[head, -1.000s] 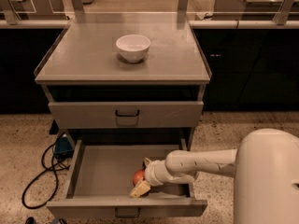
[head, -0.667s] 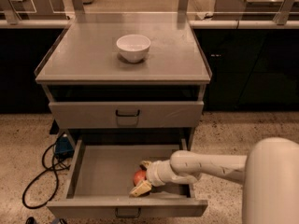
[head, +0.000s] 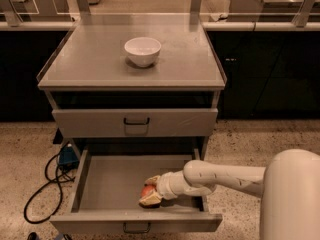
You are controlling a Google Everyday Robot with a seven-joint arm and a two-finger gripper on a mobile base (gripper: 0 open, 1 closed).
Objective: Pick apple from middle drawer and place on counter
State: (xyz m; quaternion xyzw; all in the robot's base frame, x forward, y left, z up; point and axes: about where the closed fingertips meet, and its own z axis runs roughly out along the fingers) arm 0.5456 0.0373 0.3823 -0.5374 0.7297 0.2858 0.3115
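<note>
Only a red patch of the small red-orange apple [head: 146, 190] shows. It sits clamped between the pale fingers [head: 149, 200] of the white two-finger gripper [head: 148, 191], near the front of the open grey metal middle drawer [head: 107, 184].

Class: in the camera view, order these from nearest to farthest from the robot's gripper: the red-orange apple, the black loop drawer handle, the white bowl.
The gripper is in the open grey metal middle drawer.
1. Small round red-orange apple: at the gripper, on the drawer floor.
2. Black loop handle: above, on the closed drawer front.
3. White round bowl: farthest, on the grey counter.
</note>
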